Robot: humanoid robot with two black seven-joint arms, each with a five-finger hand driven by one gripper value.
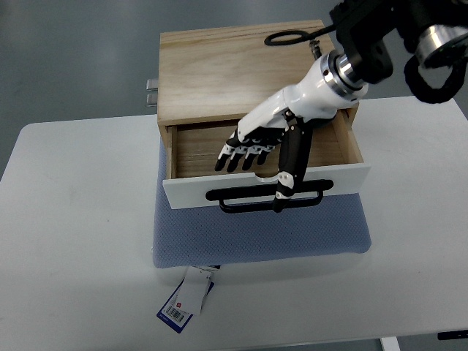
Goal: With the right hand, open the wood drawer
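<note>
A light wood box (219,69) stands on a blue pad on the white table. Its drawer (196,150) is pulled out toward me, and its bare wooden inside shows. The drawer has a white front panel (344,181) with a black bar handle (241,197). My right hand (252,164), white with black fingers, comes in from the upper right and hovers over the open drawer. Its four fingers (238,156) are stretched out and slightly bent over the drawer's inside. Its thumb (287,179) points down across the front panel to the handle. It holds nothing. The left arm is out of view.
The blue pad (256,238) lies under the box, with a white and blue tag (186,300) at its front edge. A black cable loop (289,36) on my right arm hangs over the box top. The white table (73,241) spreads to the left and front.
</note>
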